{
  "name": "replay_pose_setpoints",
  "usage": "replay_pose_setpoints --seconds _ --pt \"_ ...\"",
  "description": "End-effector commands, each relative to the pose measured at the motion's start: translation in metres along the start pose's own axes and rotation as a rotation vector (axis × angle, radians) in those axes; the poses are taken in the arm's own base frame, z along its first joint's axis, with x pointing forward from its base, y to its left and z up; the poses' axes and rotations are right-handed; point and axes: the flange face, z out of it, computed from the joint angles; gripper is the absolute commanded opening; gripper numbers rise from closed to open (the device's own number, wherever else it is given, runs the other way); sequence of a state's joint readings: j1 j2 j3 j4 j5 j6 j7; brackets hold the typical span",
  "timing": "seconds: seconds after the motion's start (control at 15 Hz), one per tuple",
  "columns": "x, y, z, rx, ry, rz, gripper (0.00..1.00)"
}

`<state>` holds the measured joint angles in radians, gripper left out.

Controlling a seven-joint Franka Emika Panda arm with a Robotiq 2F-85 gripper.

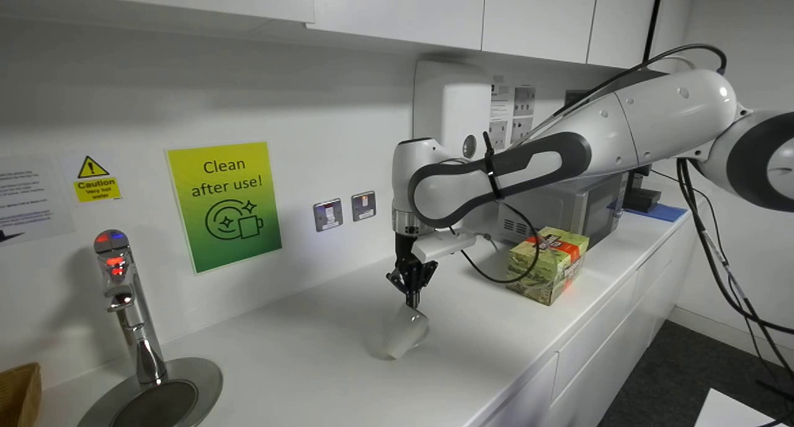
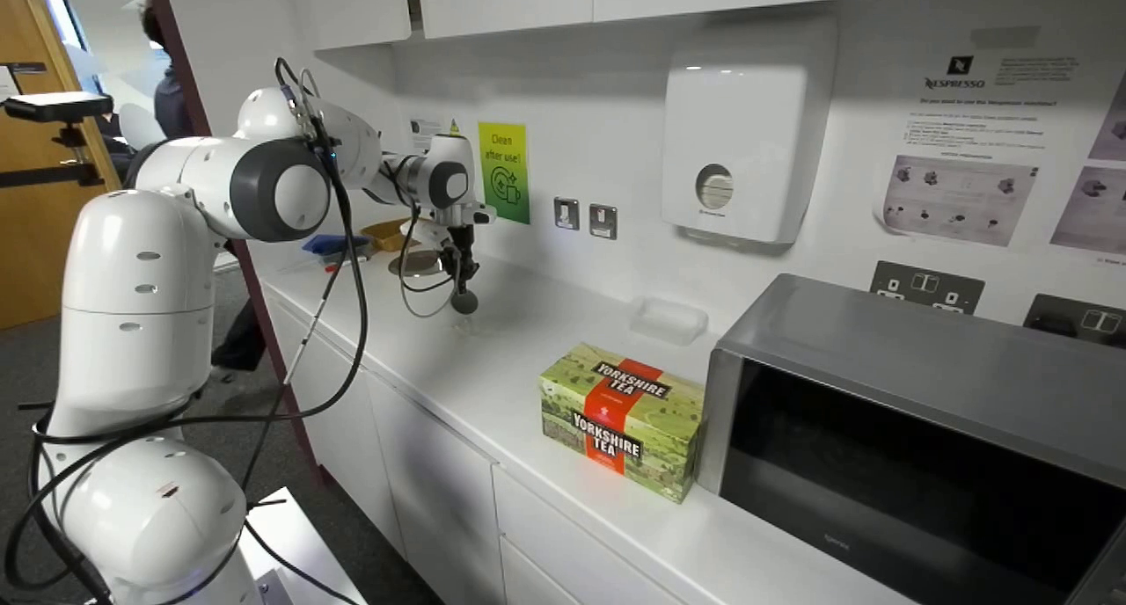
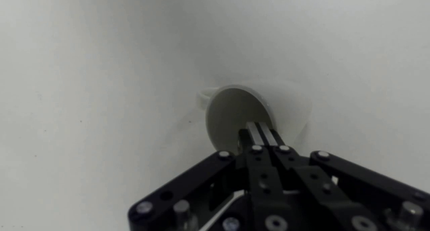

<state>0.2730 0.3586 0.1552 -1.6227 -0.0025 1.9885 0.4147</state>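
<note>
A white mug (image 1: 403, 335) is tipped well over on the white counter (image 1: 298, 359). In an exterior view its dark opening (image 2: 464, 302) faces the microwave side. My gripper (image 1: 412, 303) points straight down at the mug's mouth. In the wrist view the gripper (image 3: 258, 124) is shut, its two fingertips side by side with only a thin dark line between them. They overlap the mug's opening (image 3: 228, 117) near its right rim; whether they touch the wall I cannot tell. The mug's handle (image 3: 204, 97) sticks out at upper left, away from the fingers.
A Yorkshire Tea box (image 2: 620, 420) stands beside the microwave (image 2: 880, 464). A clear plastic tub (image 2: 669, 320) sits by the wall. Toward the far end are a tap (image 1: 133, 309), a round sink (image 1: 208, 377) and a basket (image 1: 22, 393). Wall cupboards (image 1: 397, 11) hang above.
</note>
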Motion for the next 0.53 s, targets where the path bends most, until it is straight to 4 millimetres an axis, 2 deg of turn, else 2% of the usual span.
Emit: replay_pose_setpoints --seconds 0.0,0.47 --pt "0.006 -0.007 -0.009 0.030 0.012 -0.016 0.00" --pt "0.006 -0.018 -0.016 0.041 0.027 -0.031 0.00"
